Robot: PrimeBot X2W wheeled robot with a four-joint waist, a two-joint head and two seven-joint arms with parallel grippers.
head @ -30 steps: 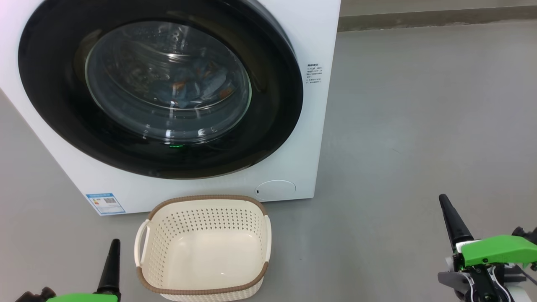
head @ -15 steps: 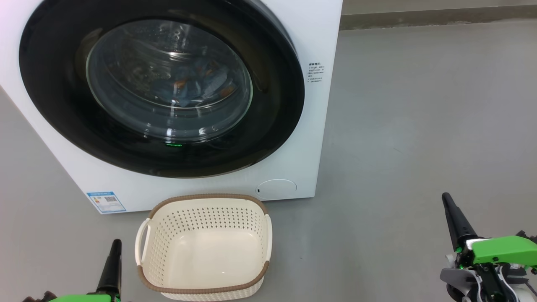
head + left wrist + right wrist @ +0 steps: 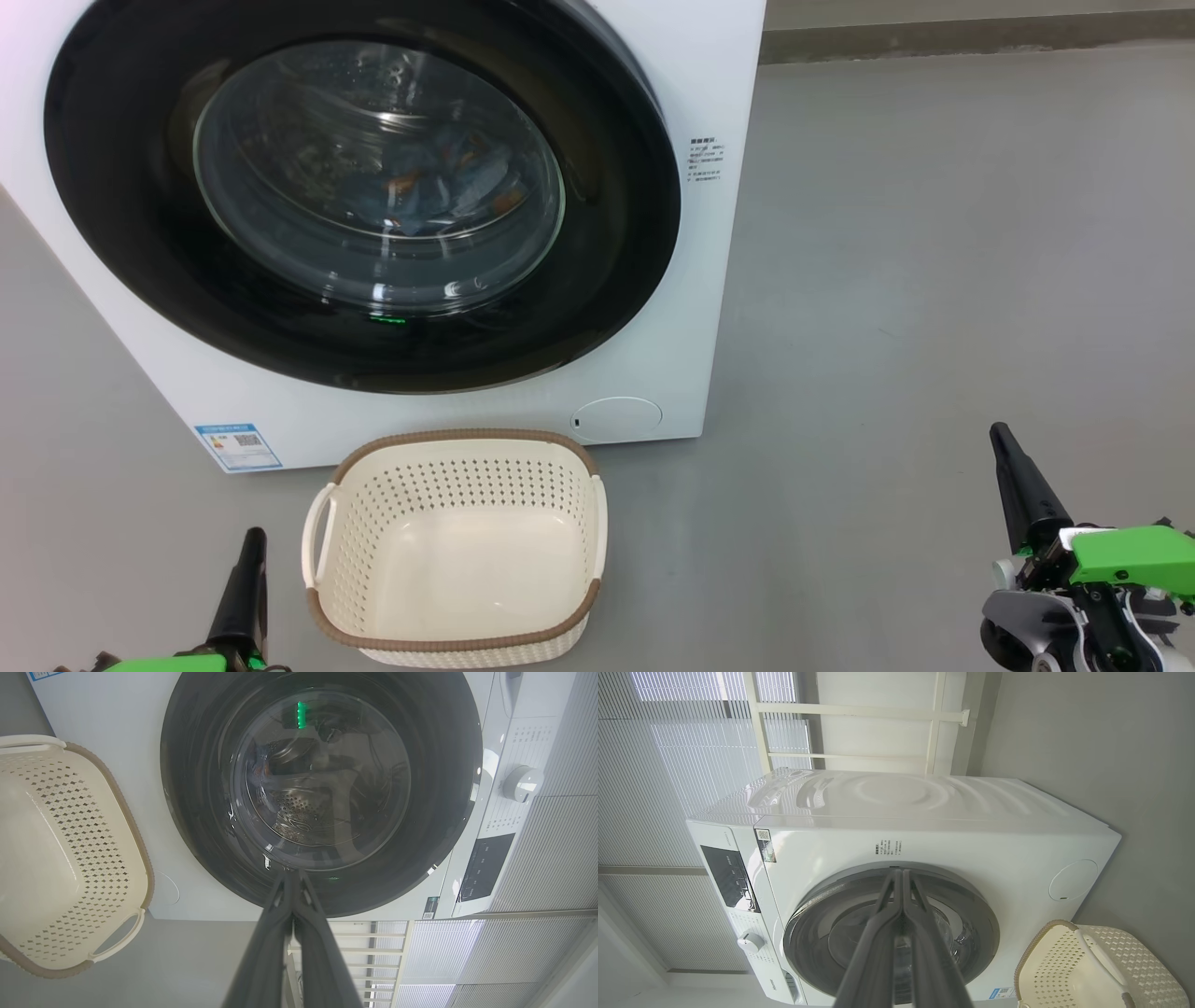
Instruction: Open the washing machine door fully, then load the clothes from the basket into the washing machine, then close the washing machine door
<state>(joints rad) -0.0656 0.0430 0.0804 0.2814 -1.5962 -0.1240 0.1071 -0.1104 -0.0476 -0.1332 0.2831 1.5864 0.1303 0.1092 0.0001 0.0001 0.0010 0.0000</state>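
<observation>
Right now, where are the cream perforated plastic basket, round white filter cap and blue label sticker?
Cream perforated plastic basket (image 3: 457, 435): head view, far brown rim.
Round white filter cap (image 3: 616, 419): head view, its centre.
Blue label sticker (image 3: 238, 447): head view, its middle.

Bright, even daylight and sharp focus throughout. White glints streak the glass of the washing machine door (image 3: 373, 177), with a small green reflection below. Backlit window blinds (image 3: 668, 742) glow. The wrist views bow straight lines near their edges.

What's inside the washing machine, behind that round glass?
Through the closed washing machine door you can see blue clothes with orange-brown spots lying in the shiny drum. Reflections on the glass hide how much is there and whatever lies underneath.
</observation>
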